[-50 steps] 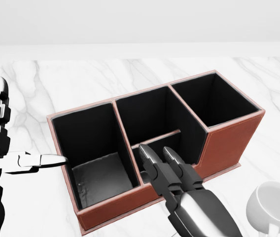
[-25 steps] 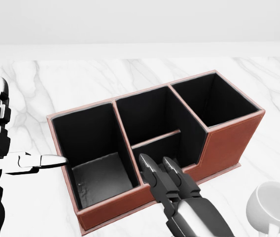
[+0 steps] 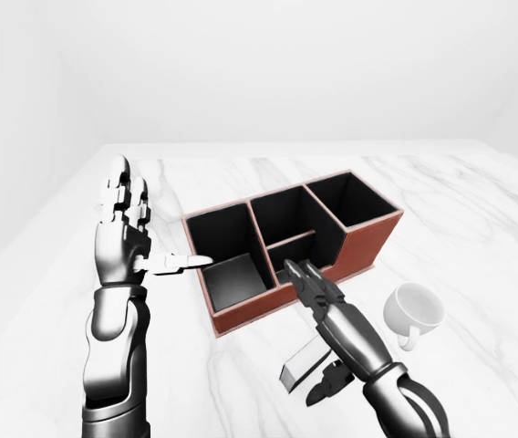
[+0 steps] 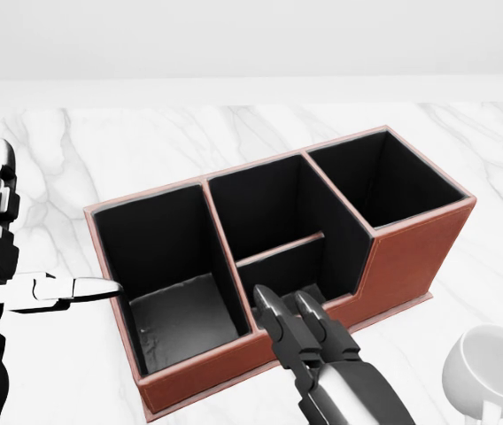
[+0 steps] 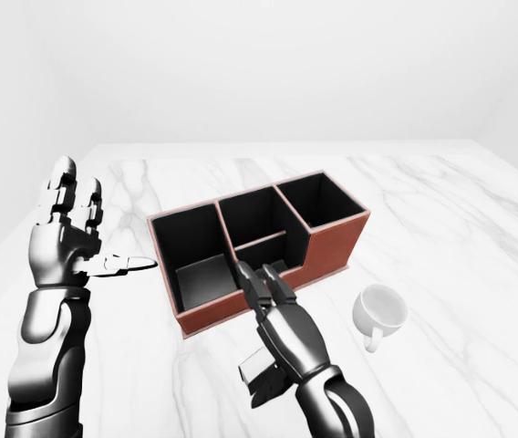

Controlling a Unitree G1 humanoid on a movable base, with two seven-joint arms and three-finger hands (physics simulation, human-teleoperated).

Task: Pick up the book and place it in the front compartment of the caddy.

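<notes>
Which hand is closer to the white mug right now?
The right hand: it reaches over the caddy's near edge, just left of the mug in the left-eye view. The left hand is raised, fingers open, beyond the caddy's far left end.

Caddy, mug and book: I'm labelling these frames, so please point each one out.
caddy (image 4: 411,257), head view, on its brown outer side wall.
mug (image 3: 414,308), left-eye view, on its rim.
book (image 3: 303,363), left-eye view, on its grey cover under the right arm.

Bright even light, faint shadows, sharp renders
</notes>
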